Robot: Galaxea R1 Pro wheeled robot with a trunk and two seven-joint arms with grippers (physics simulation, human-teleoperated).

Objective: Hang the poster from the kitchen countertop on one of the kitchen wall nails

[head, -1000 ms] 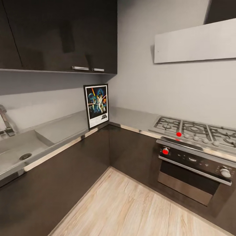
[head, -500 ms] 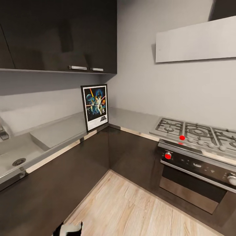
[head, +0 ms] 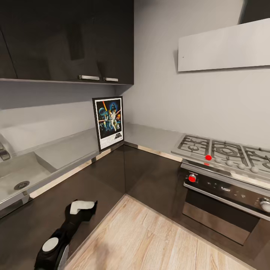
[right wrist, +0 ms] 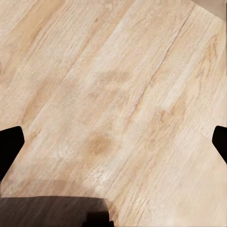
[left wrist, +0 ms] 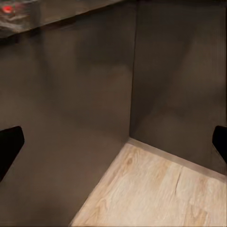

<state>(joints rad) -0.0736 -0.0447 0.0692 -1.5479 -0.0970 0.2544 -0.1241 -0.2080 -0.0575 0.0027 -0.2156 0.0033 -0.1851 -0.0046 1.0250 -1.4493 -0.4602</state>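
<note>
Approach step, nothing grasped yet. Nearest: left gripper low before the dark cabinet fronts, fingers spread wide and empty; right gripper likewise spread, aimed at the wooden floor. Further: poster upright at the inner corner of the kitchen countertop, near its front edge. Next, probably: raise the left arm to counter height, reach the frame's edge. Wall nails too small to make out.

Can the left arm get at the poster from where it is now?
Probably not yet. The left end effector hangs low in front of the dark cabinet fronts, well below the countertop where the poster stands upright. Nothing blocks the poster itself; the arm must rise first.
</note>
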